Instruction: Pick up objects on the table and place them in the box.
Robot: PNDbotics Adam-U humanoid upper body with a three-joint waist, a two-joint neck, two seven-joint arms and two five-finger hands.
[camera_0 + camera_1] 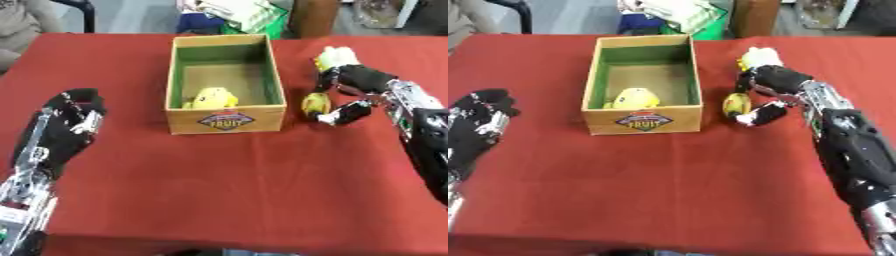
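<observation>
Pinching a small yellow object (pixel 315 104) just right of the box (pixel 226 121), the right hand (pixel 354 85) could drop it short; left hand (pixel 66 122) rests open.

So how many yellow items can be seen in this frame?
3. One lies inside the box, at its near end. One sits on the table by the right robot hand, at its thumb. One pale yellow lies beyond that hand; others may be hidden.

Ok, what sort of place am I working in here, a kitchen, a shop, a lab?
Probably a lab or demo room, not a kitchen: a table under a red cloth carries only a wooden fruit box and a few yellow items, with bags and clutter on the floor behind it.
</observation>
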